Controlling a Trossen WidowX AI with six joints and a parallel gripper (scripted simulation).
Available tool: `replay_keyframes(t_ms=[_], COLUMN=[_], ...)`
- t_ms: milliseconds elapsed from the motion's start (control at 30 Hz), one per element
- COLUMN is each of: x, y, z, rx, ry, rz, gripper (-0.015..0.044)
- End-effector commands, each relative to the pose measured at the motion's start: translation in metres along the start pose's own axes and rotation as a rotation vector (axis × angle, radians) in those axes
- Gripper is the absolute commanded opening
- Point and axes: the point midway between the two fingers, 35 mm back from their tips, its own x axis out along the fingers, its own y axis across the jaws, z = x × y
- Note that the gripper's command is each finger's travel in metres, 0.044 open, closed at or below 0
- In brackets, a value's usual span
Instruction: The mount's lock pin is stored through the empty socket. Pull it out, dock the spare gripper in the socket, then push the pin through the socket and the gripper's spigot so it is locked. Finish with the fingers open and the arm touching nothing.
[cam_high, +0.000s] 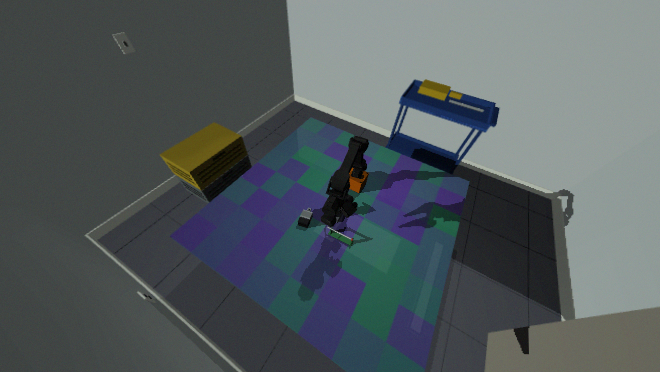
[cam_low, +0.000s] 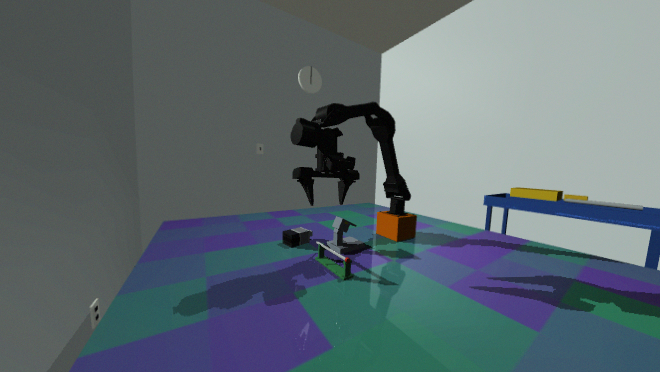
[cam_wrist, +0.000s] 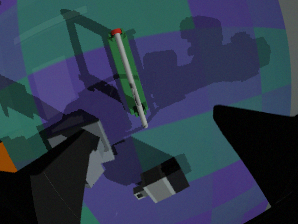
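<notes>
My hand: spread, nothing pinched | Pin: lying across green rack, beside mount | Risk: swinging low toward spare gripper, my fingertips could knock pin loose

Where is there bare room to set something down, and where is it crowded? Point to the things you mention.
One bare patch lies on the near side of the green rack (cam_high: 340, 237) (cam_low: 334, 268) (cam_wrist: 120, 60), toward the outside camera. Another lies between the orange block (cam_high: 358, 181) (cam_low: 396, 226) and the blue cart (cam_high: 445, 111) (cam_low: 610, 206). It is crowded where the rack, gray mount (cam_low: 345, 245) (cam_wrist: 102, 145) and spare gripper (cam_high: 305, 218) (cam_low: 297, 237) (cam_wrist: 153, 123) sit close together.
</notes>
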Motion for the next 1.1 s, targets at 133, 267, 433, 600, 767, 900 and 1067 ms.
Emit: replay_keyframes(t_ms=[133,267,433,600,767,900,1067], x=[0.013,0.016,0.016,0.023,0.051,0.076,0.085], y=[-0.030,-0.032,-0.031,-0.032,-0.031,-0.027,-0.026], z=[-0.124,-0.177,-0.181,-0.182,-0.187,-0.192,-0.194], rx=[0.861,1.232,1.255,1.255,1.255,1.255,1.255], ry=[0.095,0.127,0.128,0.128,0.128,0.129,0.129], rz=[-0.031,-0.063,-0.065,-0.065,-0.064,-0.063,-0.063], gripper=[0.0440,0.0440,0.0440,0.0440,0.0440,0.0440,0.0440])
